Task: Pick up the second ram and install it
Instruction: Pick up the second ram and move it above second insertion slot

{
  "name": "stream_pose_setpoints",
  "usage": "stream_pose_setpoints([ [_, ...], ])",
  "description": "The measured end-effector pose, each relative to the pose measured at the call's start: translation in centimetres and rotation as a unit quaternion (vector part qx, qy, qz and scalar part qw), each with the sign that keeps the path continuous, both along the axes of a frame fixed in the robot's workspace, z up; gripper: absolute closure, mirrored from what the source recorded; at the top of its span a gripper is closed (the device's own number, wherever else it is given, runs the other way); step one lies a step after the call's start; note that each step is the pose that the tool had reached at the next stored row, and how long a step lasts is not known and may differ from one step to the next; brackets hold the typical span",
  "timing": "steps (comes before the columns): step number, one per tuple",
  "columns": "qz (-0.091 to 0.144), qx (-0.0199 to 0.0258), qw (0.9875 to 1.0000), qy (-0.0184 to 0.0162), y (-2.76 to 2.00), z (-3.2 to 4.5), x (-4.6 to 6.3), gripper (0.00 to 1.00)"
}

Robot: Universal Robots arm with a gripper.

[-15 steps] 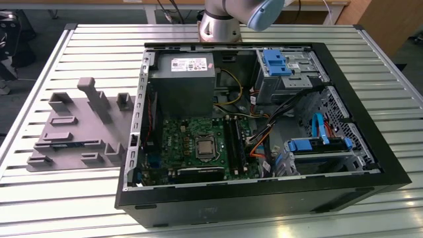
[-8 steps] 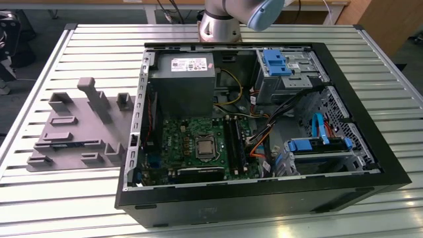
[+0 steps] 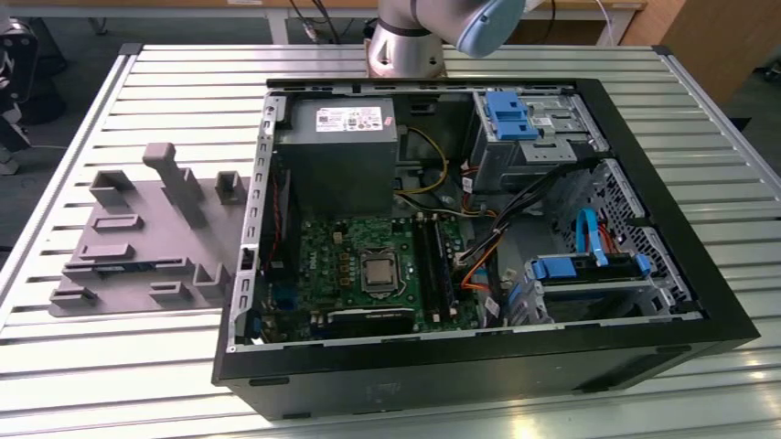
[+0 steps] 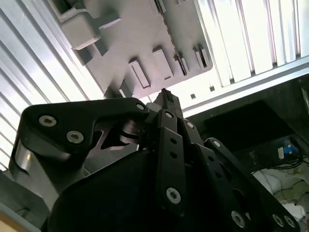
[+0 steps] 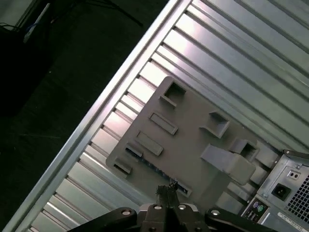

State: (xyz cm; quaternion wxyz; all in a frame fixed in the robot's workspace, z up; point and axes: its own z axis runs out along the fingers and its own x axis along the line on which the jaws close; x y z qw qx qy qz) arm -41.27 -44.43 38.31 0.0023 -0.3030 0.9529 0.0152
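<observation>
1. Exterior view: open computer case [image 3: 488,366] lying on its side on the slatted metal tabletop [image 3: 159,82], green motherboard [image 3: 354,247] facing up, long black slots [image 3: 433,265] running beside the processor socket.
2. Same view: grey fixture plate [image 3: 134,219] flat on the tabletop just beside the case, at the exterior view's left, with several upright posts and shallow recesses. Second ram [image 3: 128,266] standing on its long edge in a slotted holder near the plate's outer edge, a thin blue-green strip, well apart from the black slots. Base of the arm [image 3: 415,37] standing behind the case.
3. First wrist view: hand [image 5: 168,187] hanging above the fixture plate [image 5: 193,130], fingertips [image 5: 165,191] pressed together, nothing pinched between them.
4. Same view: second ram [image 5: 153,168] below the hand and just off the line of the tips, seated in its holder along the plate's edge, not touched. Tall slanted post of the plate off to one side of the hand, back corner of the case [image 5: 289,188] farther out on that same side. Tabletop [image 5: 231,48] slats beyond the plate, dark floor [image 5: 48,96] past the tabletop's edge.
5. Second wrist view: hand [image 4: 164,94] seen from behind its black linkage, tips meeting in a narrow point, drawn together and empty. Fixture plate [image 4: 140,43] beyond the tips, bright slats of the tabletop [image 4: 251,38] around it.
</observation>
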Motion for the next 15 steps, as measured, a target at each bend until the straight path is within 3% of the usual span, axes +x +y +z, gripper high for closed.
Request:
stream_pose_setpoints([
  [4, 0.028, 0.0, 0.9996, 0.0, 0.0, -0.03, -0.03, 0.89],
  [8, 0.056, -0.0001, 0.9985, 0.0, 0.0, -0.06, -0.06, 0.89],
  [15, 0.103, -0.0002, 0.9947, 0.0, 0.0, -0.09, -0.13, 0.89],
])
